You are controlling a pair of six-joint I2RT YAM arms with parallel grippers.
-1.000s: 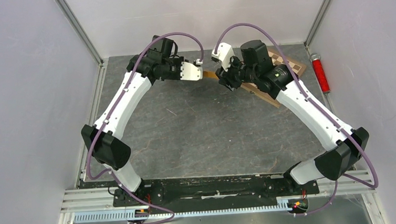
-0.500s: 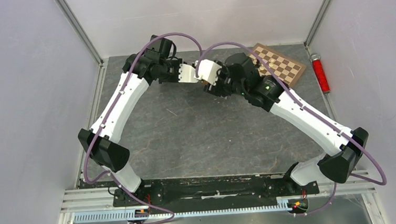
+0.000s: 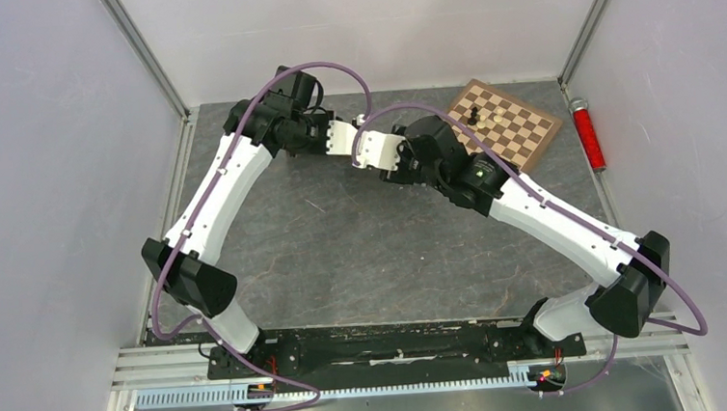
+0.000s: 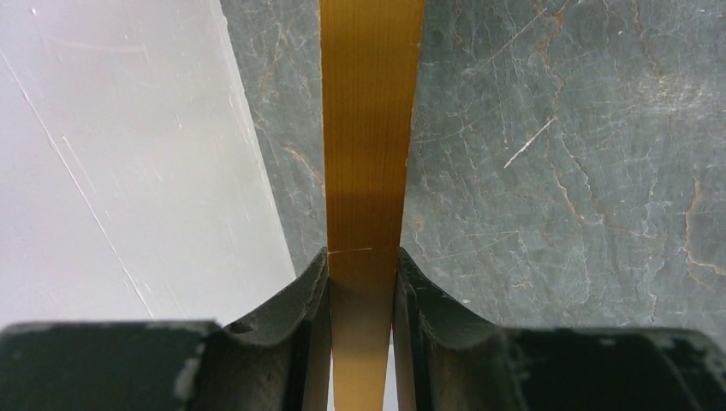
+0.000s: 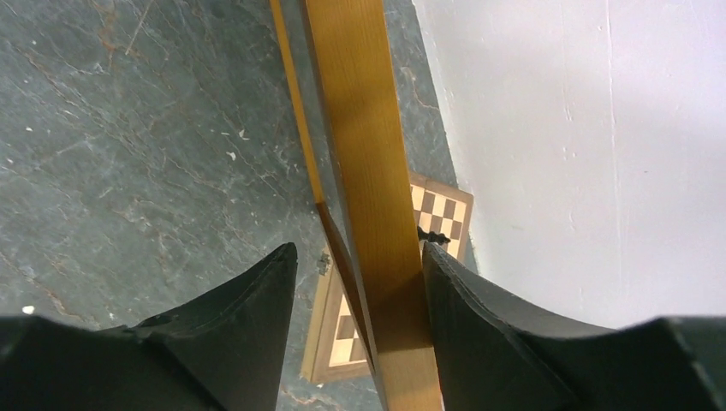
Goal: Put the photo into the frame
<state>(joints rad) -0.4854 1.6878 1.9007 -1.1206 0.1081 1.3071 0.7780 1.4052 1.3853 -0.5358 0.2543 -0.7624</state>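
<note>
**Left wrist view, centre:** frame [image 4: 370, 128], light-brown wood with straight, fine grain and a smooth satin finish.

**Bottom:** my left fingers [image 4: 287, 321], black matt plastic, scuffed grey along the edges.

**Right half:** table [image 4: 565, 171], a dark grey stone-look surface, veined, finely scratched and dull.

**Upper left:** wall [image 4: 111, 145], a white panel, faintly glossy, with hairline scratches.

**Right wrist view, lower corners:** my right fingers [image 5: 231, 330], the same black matt plastic.

**Bottom centre:** chessboard [image 5: 342, 338], brown and cream wood.

**Top view:** my arms [image 3: 228, 191] wear smooth white plastic shells. The rails [image 3: 143, 56] are bare metal.
</note>
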